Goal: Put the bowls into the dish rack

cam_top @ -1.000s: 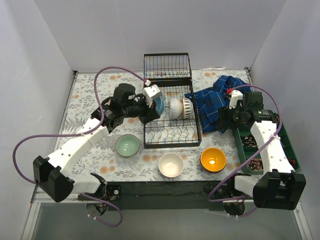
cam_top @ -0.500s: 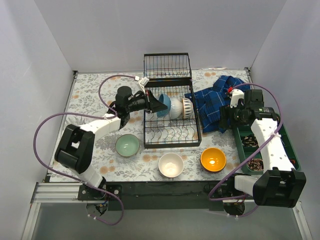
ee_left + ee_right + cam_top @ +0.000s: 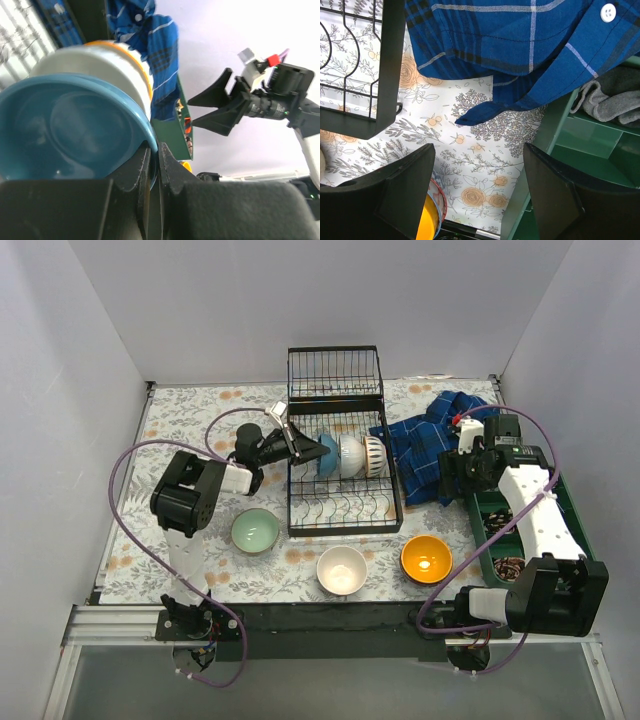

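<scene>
Top external view: at the dish rack's point(image 3: 296, 512) left side, the left gripper point(image 3: 312, 449) pinches the rim of the blue bowl point(image 3: 328, 453), which stands on edge in the tines just to its right; the right gripper point(image 3: 477, 150), fingers spread, hangs far off.

Six bowls point(image 3: 426, 559); one dish rack point(image 3: 345, 531); one plaid cloth point(image 3: 425, 450); one green tray point(image 3: 585, 142).

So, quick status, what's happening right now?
Left gripper shut on blue bowl, at dish rack. Right gripper open, empty. Green bowl, white bowl, orange bowl on table.
</scene>
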Robot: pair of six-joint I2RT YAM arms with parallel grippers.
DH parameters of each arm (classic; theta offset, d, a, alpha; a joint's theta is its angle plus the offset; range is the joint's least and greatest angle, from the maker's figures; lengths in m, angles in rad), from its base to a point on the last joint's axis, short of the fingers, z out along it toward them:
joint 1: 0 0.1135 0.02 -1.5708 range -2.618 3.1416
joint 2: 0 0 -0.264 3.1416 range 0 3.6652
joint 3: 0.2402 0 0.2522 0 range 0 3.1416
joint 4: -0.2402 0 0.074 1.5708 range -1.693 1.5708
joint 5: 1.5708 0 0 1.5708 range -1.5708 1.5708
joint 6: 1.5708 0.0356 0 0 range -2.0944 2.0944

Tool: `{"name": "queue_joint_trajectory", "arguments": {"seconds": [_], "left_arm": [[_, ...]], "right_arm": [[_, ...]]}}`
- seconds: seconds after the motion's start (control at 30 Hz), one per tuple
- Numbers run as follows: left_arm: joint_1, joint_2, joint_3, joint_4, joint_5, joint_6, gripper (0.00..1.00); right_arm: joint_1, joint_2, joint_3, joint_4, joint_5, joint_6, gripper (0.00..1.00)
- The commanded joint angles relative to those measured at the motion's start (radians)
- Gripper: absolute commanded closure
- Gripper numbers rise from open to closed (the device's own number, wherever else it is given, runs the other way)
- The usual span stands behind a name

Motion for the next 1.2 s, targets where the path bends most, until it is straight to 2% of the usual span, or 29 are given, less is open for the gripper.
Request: {"name": "queue_joint_trajectory", "arguments": {"seconds": [0.0,0.43,1.0,1.17], "left_arm": [[0.002,0.062,0.093,0.147,0.056,-0.086,1.00],[-0.028,0.169,0.172,0.296,0.056,-0.239,1.00],[-0.042,0.249,0.158,0.396,0.021,-0.389,1.00],[-0.044,0.264,0.152,0.527,0.001,-0.470,1.00]], "right_arm": [[-0.003,0.014,0.052,-0.009,0.002,-0.018,0.20],[-0.003,0.034,0.026,-0.015,0.021,-0.026,0.20],[0.000,0.084,0.049,-0.026,0.021,-0.033,0.20],[0.008,0.095,0.029,-0.029,0.022,-0.038,0.20]]}}
